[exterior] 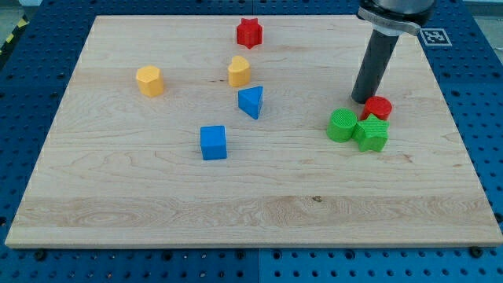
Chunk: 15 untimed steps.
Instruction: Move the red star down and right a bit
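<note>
The red star (249, 32) sits near the view's top, at the middle of the wooden board (141, 204). My tip (361, 99) is far to the star's right and lower, touching or just beside a red cylinder (379, 108). The dark rod rises from the tip toward the view's top right.
A green cylinder (342, 125) and a green star (371, 134) lie just below the red cylinder. A yellow hexagon (149, 80) is at the left. A yellow block (239, 71), a blue triangle (251, 102) and a blue cube (213, 142) sit below the red star.
</note>
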Available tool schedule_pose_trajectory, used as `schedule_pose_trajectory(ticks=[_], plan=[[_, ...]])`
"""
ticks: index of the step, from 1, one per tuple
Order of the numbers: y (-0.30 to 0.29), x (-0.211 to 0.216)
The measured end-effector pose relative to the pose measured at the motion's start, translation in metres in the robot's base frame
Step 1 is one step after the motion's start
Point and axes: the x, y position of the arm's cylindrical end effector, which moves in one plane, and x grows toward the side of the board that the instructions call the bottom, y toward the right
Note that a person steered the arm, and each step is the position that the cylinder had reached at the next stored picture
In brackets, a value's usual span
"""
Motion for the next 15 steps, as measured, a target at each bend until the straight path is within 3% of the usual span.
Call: schedule_pose_trajectory(ticks=[6, 7, 11, 13, 15], plan=[[0.000, -0.034], [-0.008, -0.074], [-0.161, -0.201], [-0.219, -0.195], [-0.186, -0.186]])
